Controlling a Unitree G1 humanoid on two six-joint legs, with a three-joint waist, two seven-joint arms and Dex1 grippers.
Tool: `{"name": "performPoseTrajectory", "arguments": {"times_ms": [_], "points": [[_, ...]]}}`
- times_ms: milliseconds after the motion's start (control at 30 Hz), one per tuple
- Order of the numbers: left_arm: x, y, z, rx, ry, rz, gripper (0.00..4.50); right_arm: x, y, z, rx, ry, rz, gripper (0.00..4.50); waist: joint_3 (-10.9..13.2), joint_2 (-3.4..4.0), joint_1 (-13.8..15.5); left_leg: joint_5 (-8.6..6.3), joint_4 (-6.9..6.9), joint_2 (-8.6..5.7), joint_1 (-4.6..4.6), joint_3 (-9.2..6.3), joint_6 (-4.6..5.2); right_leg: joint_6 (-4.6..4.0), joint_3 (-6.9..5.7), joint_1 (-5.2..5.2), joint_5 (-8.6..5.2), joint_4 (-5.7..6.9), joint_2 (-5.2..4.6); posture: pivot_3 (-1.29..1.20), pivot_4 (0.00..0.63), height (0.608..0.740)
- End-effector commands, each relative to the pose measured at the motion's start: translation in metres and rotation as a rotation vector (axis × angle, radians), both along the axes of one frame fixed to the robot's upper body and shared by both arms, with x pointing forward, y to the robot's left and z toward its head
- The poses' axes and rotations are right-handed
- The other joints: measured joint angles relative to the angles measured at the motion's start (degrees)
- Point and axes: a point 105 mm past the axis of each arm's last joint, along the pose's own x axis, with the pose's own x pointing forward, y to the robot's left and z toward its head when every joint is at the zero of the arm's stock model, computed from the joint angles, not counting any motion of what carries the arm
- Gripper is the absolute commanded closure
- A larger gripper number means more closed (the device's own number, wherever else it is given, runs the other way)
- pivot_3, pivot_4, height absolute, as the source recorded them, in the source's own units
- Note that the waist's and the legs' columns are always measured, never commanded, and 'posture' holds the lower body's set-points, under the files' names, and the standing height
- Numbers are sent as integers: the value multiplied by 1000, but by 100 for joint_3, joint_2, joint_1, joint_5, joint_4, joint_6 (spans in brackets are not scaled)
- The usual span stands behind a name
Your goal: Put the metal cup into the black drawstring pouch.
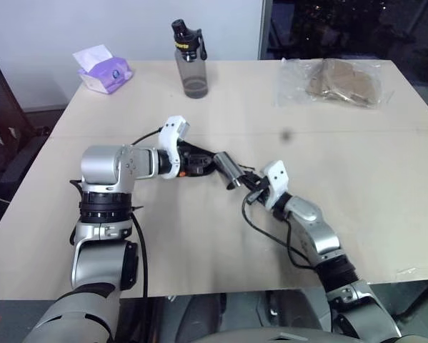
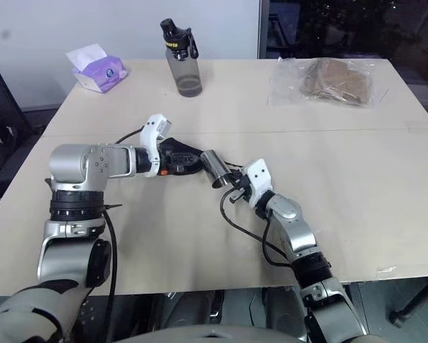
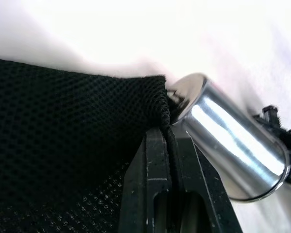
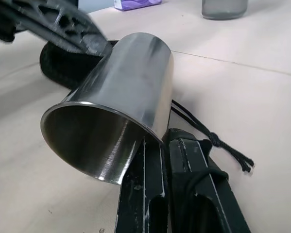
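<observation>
The right gripper [image 4: 164,141] is clamped on the rim of the metal cup [image 4: 118,109], held tilted. The left gripper [image 3: 167,145] is pinched on the black drawstring pouch [image 3: 62,145], just beside the cup's base.
</observation>
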Motion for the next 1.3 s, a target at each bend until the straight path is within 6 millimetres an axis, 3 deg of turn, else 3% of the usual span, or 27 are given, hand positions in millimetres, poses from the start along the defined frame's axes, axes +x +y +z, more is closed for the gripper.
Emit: {"name": "performPoseTrajectory", "arguments": {"times_ms": [33,367,433,600,700,900,933,1000,1067,1133,1200,1233,1300], "points": [[0,-11,25,-40,-81,-40,4463,-10,16,-5,-102,-48,104,4500,0,-1,-3,-1,0,0,2,1,-1,0,1,0,0,1,1,0,150,740],[-20,-27,28,1,-159,-196,4463,2,20,-3,-296,-154,115,4500,-1,-1,-26,-6,0,2,13,6,-12,-1,13,-1,0,8,7,0,150,740],[-30,-34,33,-16,-195,-265,4463,8,23,4,-210,-96,87,4500,-1,-1,-23,-6,0,5,13,6,-12,-2,15,-1,0,9,8,0,150,740],[-43,-39,37,-20,-233,-322,4463,17,34,54,384,272,108,4500,1,1,-6,-6,0,27,8,1,-12,-12,10,-2,5,8,12,0,150,740],[-41,-37,40,-33,-248,-302,4463,19,32,63,468,356,112,4500,3,2,17,-6,0,27,4,-3,-13,-13,6,-2,5,4,9,0,150,740],[-37,-44,45,-91,-237,-274,4463,23,42,66,-260,-233,29,4500,4,4,-6,-7,0,-2,1,3,-13,-10,6,-3,4,-4,5,0,150,740],[-37,-45,45,-97,-234,-269,4463,20,47,66,-280,-268,61,4500,4,3,-23,-7,-1,-2,1,2,-13,-9,5,-4,4,-3,6,0,150,740],[-36,-45,45,-100,-243,-261,4463,19,52,95,254,83,46,4500,4,-4,-36,-7,-6,2,2,3,-15,-10,6,-8,4,-2,13,0,150,740],[-34,-43,47,-109,-242,-246,4463,16,49,104,482,265,122,4500,8,-3,-9,-9,-11,44,1,-6,-19,-30,5,-12,2,4,29,0,150,740],[-32,-43,51,-136,-239,-235,4463,22,48,82,141,107,58,4500,9,0,17,-11,-10,43,-2,-13,-21,-35,-8,-11,1,7,24,0,150,740],[-28,-47,57,-176,-236,-222,4463,19,54,59,-368,-277,77,4500,10,2,14,-12,-8,21,-2,-6,-20,-32,-5,-8,1,-1,13,0,150,740],[-26,-49,60,-200,-234,-212,4463,16,56,51,-447,-334,112,4500,10,2,12,-12,-7,-3,-3,-1,-20,-29,-1,-7,-1,-6,8,0,150,740],[-24,-51,63,-235,-222,-195,4463,17,56,53,-389,-308,95,4500,9,-6,-5,-11,-5,-6,-3,1,-20,-28,2,-1,0,-19,8,0,150,740]]}}
